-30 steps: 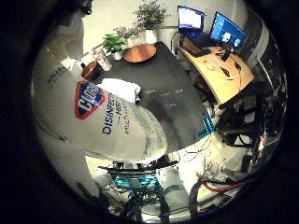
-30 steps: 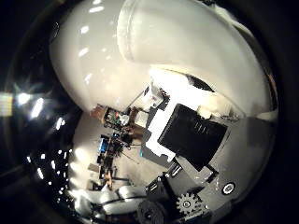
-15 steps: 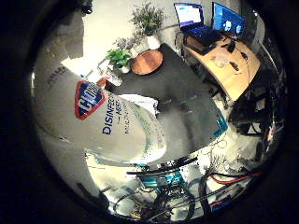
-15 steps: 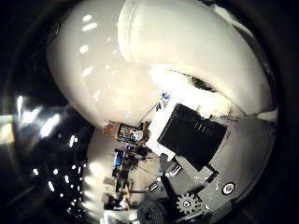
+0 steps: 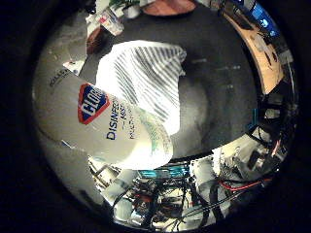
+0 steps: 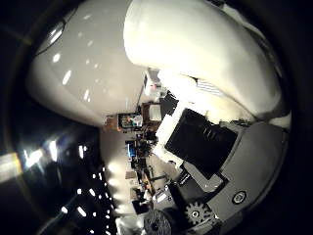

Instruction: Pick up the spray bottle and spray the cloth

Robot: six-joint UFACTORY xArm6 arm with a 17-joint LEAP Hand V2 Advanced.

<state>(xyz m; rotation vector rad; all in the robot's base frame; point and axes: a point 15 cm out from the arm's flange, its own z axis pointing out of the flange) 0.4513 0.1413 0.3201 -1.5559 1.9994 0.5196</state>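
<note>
A white spray bottle (image 5: 112,121) with a red and blue label lies close against my palm and fills much of the right little finger side palm view. Its white body (image 6: 186,44) also fills the right thumb side palm view. My right hand (image 6: 210,157) shows there as black and white parts curled against the bottle. A white cloth with grey stripes (image 5: 148,76) lies flat on the dark table (image 5: 219,92), beyond the bottle's lower end and some way off from it.
A wooden desk (image 5: 274,49) stands past the table's far side. Small objects (image 5: 105,21) and a round brown thing (image 5: 173,5) sit beyond the cloth. Teal and metal frame parts (image 5: 155,177) show at the table's near edge.
The whole view has swung down toward the table, so the striped cloth now fills the space beyond the bottle. The bottle keeps its place against the palm.
</note>
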